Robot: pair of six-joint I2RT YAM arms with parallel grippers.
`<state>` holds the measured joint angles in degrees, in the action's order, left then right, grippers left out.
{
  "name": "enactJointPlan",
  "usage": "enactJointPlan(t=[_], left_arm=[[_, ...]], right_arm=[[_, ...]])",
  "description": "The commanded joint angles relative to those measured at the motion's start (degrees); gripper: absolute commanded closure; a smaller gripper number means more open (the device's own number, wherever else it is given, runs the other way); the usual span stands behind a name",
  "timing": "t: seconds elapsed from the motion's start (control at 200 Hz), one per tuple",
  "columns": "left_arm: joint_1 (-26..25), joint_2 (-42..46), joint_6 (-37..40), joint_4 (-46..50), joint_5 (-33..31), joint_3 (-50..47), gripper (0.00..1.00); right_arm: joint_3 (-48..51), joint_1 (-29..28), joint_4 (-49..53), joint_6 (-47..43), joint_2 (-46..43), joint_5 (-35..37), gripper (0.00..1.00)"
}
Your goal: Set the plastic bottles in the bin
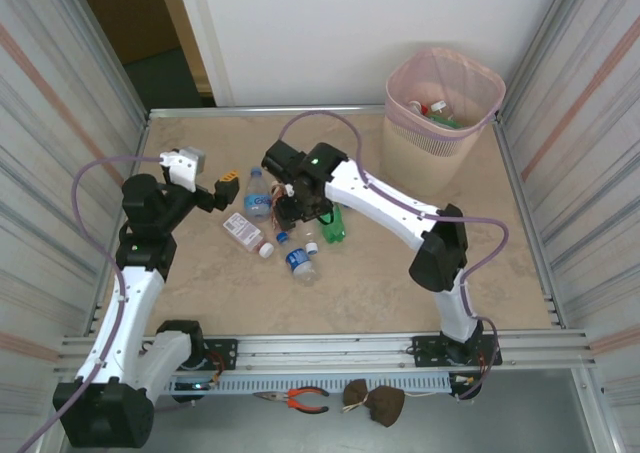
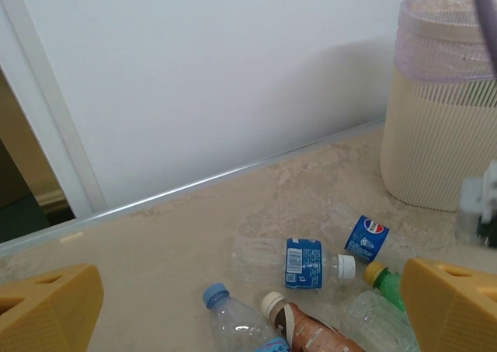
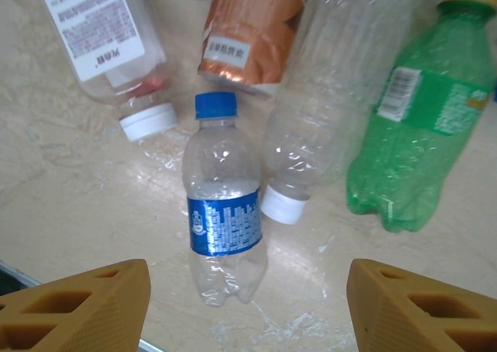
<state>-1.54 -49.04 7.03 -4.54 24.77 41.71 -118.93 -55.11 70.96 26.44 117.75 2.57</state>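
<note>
Several plastic bottles lie in a cluster on the table. In the right wrist view a clear bottle with a blue label and blue cap (image 3: 224,224) lies just ahead of my right gripper (image 3: 248,305), which is open, its fingers on either side of the bottle's base without touching it. Beside it lie a clear white-capped bottle (image 3: 326,119), a green one (image 3: 411,134) and an orange-brown one (image 3: 252,33). My left gripper (image 2: 248,313) hangs open over the cluster's left side with nothing in it. The pink bin (image 1: 445,103) stands at the far right with bottles inside.
The back wall (image 2: 233,80) runs behind the bottles, and ribbed side walls close in the table on both sides. A doorway opens at the far left. Pliers (image 1: 300,400) lie below the table's near rail. Bare tabletop (image 1: 400,293) lies between the cluster and the near edge.
</note>
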Motion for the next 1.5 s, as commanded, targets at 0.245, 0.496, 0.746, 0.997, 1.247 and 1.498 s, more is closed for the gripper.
enactJointPlan(t=[0.245, 0.496, 0.746, 0.997, 1.247, 1.498], left_arm=[[0.7, 1.2, -0.9, -1.4, -0.5, -0.8, 0.01], [0.8, 1.4, -1.1, -1.4, -0.9, -0.9, 0.01], [1.0, 1.4, -1.3, -1.6, -0.8, -0.9, 0.01], [1.0, 1.5, -1.6, -1.8, -0.7, -0.9, 0.01], [1.1, 1.7, -1.6, -2.0, -0.7, -1.1, 0.01], [1.2, 1.8, -1.7, -2.1, -0.7, -1.2, 0.01]], right_arm=[[0.5, -2.8, -1.5, 2.8, 7.8, -2.7, 0.37], [1.7, -3.0, -2.9, 2.9, 11.0, -3.8, 0.39], [2.9, -2.9, -3.9, 2.9, 13.0, -4.2, 0.39], [4.1, -3.2, -5.3, 3.3, 14.5, -5.6, 0.39], [4.2, -3.4, -5.8, 3.7, 16.3, -5.8, 0.35], [4.3, -3.4, -5.9, 3.8, 17.5, -5.6, 0.36]])
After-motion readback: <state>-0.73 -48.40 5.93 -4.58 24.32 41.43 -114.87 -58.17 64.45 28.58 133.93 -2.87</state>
